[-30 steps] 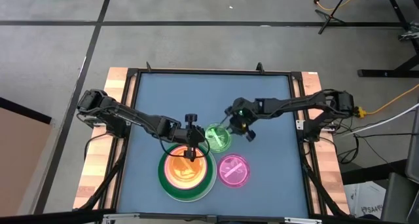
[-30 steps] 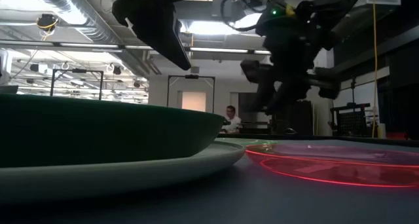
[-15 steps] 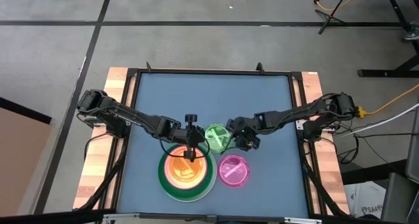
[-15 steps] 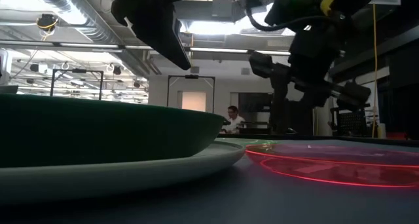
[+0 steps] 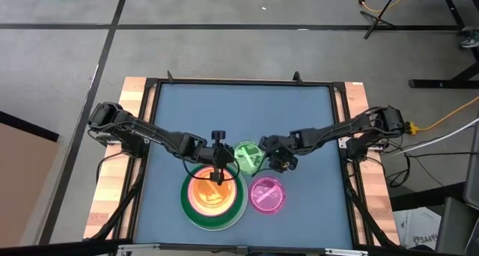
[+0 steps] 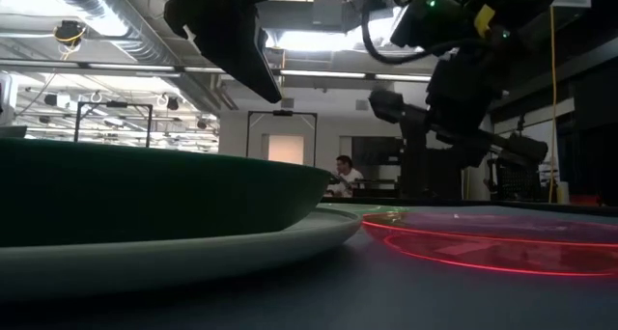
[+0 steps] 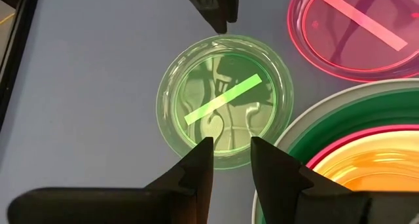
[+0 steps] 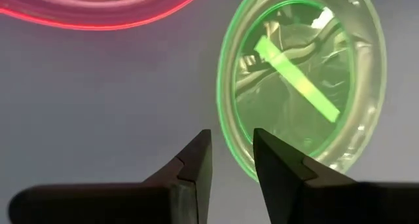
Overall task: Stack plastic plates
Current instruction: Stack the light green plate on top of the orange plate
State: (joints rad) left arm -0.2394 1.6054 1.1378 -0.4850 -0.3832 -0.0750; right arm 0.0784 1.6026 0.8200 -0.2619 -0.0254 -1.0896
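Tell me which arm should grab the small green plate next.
Right, probably. The right claw is low at the green plate, its tips at the rim in its wrist view. The left claw hangs over the stack, a little farther off.

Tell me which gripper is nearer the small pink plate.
Right. The right gripper sits low at the green plate, with the small pink plate just beside it; the left gripper hovers over the stack.
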